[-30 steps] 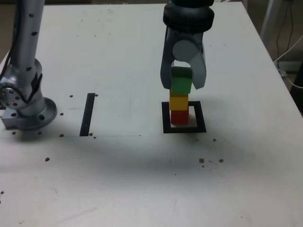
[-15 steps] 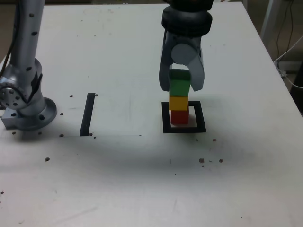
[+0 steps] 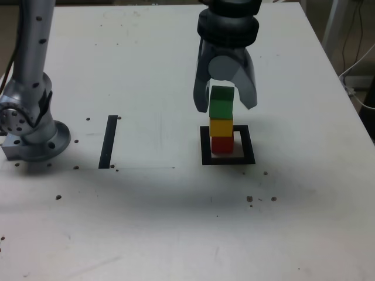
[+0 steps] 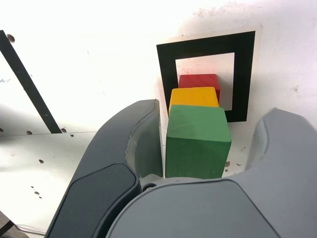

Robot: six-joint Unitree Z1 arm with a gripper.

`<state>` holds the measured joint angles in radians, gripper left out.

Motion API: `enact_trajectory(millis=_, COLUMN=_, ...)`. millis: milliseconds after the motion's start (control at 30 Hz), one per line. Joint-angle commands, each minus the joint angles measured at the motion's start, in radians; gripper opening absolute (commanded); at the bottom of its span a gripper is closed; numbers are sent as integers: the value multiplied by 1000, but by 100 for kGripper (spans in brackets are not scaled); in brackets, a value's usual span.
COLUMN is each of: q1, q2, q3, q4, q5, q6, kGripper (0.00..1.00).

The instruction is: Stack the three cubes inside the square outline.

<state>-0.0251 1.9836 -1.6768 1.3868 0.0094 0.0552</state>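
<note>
Right of center in the exterior view, the three cubes make one column: the red cube [image 3: 222,146] at the bottom, the yellow cube [image 3: 221,127] on it, the green cube [image 3: 221,103] on top. The column stands inside the black square outline [image 3: 248,144] — the red cube toward the exterior view's left side of it — on the white surface [image 3: 146,222]. At the upper middle of the frame, the gripper [image 3: 225,108] has its jaws parted wider than a cube, one on each side of the green cube, and grips nothing (gaps show on both sides). A straight black strip [image 3: 108,141] lies left of center — well apart from the outline.
</note>
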Motion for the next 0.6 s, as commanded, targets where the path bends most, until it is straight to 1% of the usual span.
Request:
enact_trajectory(millis=0, q1=2, q2=-18, q3=0, q4=-2, q5=3, q6=2, kGripper=100)
enact_trajectory(millis=133, q1=2, q2=-28, q3=2, q4=0, q5=1, q6=0, kGripper=100)
enact_trajectory(millis=233, q1=2, q2=-45, q3=8, q4=4, q5=7, q6=-6, kGripper=100)
enact_trajectory(millis=400, q1=3, q2=-96, q3=38, q4=26, q5=40, q6=-25, kGripper=100)
enact_trajectory(millis=567, q1=10, q2=-167, q3=79, q4=62, q5=72, q6=-41, kGripper=100)
